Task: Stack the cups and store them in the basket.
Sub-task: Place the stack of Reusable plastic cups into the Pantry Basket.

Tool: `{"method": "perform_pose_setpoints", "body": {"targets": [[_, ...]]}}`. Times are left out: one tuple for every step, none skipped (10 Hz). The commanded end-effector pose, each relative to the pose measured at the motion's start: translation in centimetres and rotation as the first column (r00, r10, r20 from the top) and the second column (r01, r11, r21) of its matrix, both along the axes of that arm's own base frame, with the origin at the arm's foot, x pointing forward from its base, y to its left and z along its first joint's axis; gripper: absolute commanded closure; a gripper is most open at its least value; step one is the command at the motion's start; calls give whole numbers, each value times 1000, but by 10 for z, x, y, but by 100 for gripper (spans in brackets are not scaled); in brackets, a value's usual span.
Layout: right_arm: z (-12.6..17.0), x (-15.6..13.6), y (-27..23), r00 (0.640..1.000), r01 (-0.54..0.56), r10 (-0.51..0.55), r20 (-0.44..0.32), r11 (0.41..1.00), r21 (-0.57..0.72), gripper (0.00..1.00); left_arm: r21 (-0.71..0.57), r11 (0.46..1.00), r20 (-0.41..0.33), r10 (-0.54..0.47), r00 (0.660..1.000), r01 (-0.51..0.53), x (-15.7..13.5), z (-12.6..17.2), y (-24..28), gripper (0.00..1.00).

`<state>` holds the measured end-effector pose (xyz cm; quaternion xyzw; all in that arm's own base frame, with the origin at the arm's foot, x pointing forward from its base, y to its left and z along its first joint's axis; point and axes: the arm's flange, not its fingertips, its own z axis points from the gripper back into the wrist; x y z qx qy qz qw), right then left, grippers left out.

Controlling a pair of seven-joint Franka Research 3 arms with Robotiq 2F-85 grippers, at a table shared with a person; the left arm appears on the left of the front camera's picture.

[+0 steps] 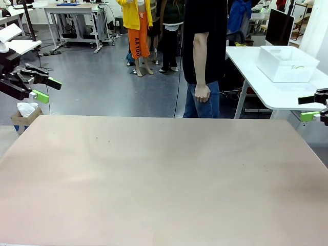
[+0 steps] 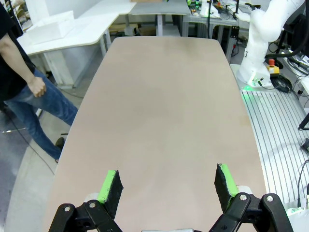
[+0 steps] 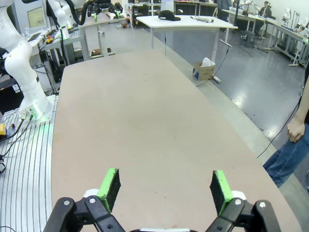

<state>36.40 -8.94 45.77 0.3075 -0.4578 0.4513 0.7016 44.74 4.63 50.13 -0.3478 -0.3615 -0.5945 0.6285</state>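
Note:
The cups are out of view. The basket, a white rectangular bin, stands on a white side table beyond the far right corner of my table; it is the white basket at the top left of the left wrist view. My left gripper hovers open off the table's far left corner, nothing between its pads. At the right edge my right gripper is held open and empty too.
The wide beige table lies between both arms. A person in a black top and jeans stands at the far side, one hand hanging loosely closed. The white side table is to the person's right. A cardboard box sits on the floor at left.

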Motion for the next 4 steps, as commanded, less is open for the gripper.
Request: {"method": "perform_pose_setpoints", "body": {"targets": [[2,2,0,1000,3,-3,11,1000,4,0,-12,1000,-11,5,1000,-5,-3,5,-1,0],[2,2,0,1000,3,-3,11,1000,4,0,-12,1000,-11,5,1000,-5,-3,5,-1,0],[2,2,0,1000,3,-3,11,1000,4,0,-12,1000,-11,5,1000,-5,-3,5,-1,0],[2,2,0,1000,3,-3,11,1000,4,0,-12,1000,-11,5,1000,-5,-3,5,-1,0]]}}
